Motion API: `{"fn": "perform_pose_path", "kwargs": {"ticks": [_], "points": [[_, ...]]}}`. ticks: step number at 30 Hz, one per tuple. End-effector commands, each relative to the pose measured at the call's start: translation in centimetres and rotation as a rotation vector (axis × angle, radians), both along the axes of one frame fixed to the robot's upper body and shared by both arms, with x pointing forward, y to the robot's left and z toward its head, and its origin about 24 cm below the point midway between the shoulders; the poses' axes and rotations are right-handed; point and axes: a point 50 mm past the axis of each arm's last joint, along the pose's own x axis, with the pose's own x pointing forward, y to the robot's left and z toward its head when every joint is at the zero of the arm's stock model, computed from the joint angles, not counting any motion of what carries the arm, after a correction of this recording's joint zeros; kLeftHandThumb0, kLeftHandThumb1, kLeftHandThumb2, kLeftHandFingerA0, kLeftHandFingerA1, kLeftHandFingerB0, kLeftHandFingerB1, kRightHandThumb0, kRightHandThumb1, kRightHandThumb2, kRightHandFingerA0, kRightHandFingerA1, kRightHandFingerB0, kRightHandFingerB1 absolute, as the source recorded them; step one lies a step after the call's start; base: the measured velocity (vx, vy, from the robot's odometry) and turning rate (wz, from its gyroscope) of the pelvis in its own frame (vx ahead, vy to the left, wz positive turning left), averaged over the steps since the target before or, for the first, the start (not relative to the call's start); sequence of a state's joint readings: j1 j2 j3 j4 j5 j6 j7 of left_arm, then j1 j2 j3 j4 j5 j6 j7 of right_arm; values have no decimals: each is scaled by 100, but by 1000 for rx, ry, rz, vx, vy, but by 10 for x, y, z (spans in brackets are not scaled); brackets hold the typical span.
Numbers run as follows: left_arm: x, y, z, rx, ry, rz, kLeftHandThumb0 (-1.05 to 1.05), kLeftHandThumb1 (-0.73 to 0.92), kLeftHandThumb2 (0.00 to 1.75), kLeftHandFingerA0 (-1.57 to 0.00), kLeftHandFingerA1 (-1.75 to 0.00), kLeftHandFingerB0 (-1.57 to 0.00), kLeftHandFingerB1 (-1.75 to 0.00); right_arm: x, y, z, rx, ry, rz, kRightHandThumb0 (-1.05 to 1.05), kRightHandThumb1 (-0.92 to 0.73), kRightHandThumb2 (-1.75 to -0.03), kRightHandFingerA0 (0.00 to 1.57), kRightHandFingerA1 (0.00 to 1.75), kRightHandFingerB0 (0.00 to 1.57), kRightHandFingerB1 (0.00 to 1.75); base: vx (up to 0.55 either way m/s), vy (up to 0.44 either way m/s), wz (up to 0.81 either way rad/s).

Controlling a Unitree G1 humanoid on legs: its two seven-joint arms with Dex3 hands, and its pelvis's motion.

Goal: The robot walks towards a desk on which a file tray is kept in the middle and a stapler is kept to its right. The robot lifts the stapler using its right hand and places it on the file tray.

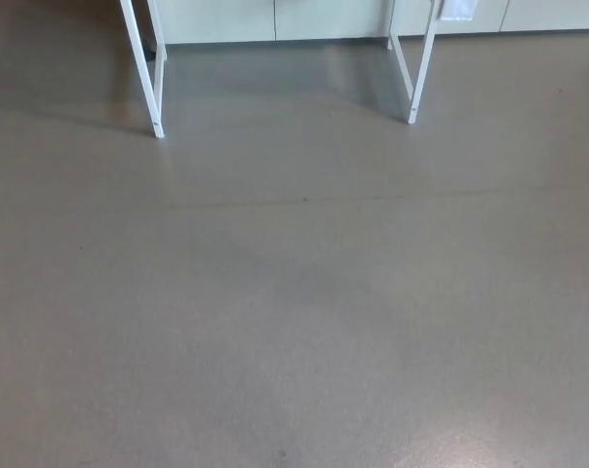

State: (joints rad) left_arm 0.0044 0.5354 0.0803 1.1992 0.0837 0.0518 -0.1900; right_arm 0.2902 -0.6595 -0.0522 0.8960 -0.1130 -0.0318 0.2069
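A big stretch of grey floor [294, 322] fills most of the view, wide open from side to side. At the top edge stand two white desk legs, the left leg [143, 68] and the right leg [419, 68], well apart with floor between them. Behind them runs a row of pale panels [324, 18]. A thin line [304, 201] crosses the smooth, slightly shiny floor. The left hand and right hand do not show, so I cannot tell how open they are. The stapler and file tray do not show either.

floor [294, 322] fills foreground | L leg [150, 73] & R leg [416, 63] at top | cabinets [275, 19] behind
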Motion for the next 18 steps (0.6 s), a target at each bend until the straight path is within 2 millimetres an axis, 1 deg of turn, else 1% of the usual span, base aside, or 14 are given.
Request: {"fn": "perform_pose_path", "kwargs": {"ticks": [1,2,3,4,5,6,7,8,12,13,15,16,17,18], "points": [[0,5,5,-45,-33,5,-71,42,121,-51,-96,-34,-84,2,0,2,45,-20,38,-84,-65,-97,32,64,0,13,0,0,0],[0,5,5,-37,-24,-8,-84,38,113,-79,-118,-76,-111,2,0,2,43,-15,42,-84,-68,-101,39,65,0,15,0,0,0],[0,5,5,-23,-10,-31,-84,38,113,-79,-118,-76,-111,2,1,2,40,-10,46,-84,-68,-101,39,65,0,15,0,0,0],[0,5,5,-25,-4,-44,-84,38,112,-52,-97,-58,-96,1,0,1,50,-33,23,-85,-65,-98,19,56,0,12,160,124,9],[1,5,5,-13,9,-63,-86,38,112,-82,-118,-74,-107,2,0,1,40,-12,30,-74,-78,-63,33,53,0,5,77,-5,22],[0,5,5,-26,-14,-29,-82,34,108,-103,-151,-95,-136,2,0,1,34,-13,41,-83,-66,-100,39,64,0,15,-124,24,8],[0,5,5,-33,-24,-13,-82,34,108,-103,-151,-95,-136,2,0,1,32,-14,46,-83,-66,-100,39,64,0,15,-46,14,16],[0,5,5,-30,-32,-1,-83,30,114,-90,-128,-67,-111,1,1,1,43,-16,39,-76,-64,-84,33,64,0,3,-61,20,48],[2,5,6,-16,-28,-9,-85,37,115,-76,-145,-63,-128,1,1,0,37,-17,52,-74,-79,-63,48,64,0,2,-14,10,-2],[3,5,7,-3,-10,-64,-85,32,117,-78,-119,-44,-95,2,1,0,50,-4,26,-70,-77,-63,33,57,0,7,-3,92,-2],[3,6,7,-30,-38,-11,-83,35,116,-54,-110,-33,-91,1,1,-1,34,5,34,-81,-68,-101,38,64,0,18,44,159,-7],[3,6,7,-30,-38,-11,-83,35,116,-54,-110,-33,-91,1,1,-1,33,5,34,-81,-68,-101,38,64,0,18,121,220,-12],[4,6,7,-13,-24,-21,-84,38,115,-101,-142,-75,-120,0,2,-1,58,-2,27,-74,-79,-63,43,60,0,3,168,304,-22],[4,6,7,-24,-29,-24,-93,37,117,-110,-136,-91,-120,-2,2,-2,38,-14,35,-87,-69,-99,55,76,0,11,310,250,104]]}}
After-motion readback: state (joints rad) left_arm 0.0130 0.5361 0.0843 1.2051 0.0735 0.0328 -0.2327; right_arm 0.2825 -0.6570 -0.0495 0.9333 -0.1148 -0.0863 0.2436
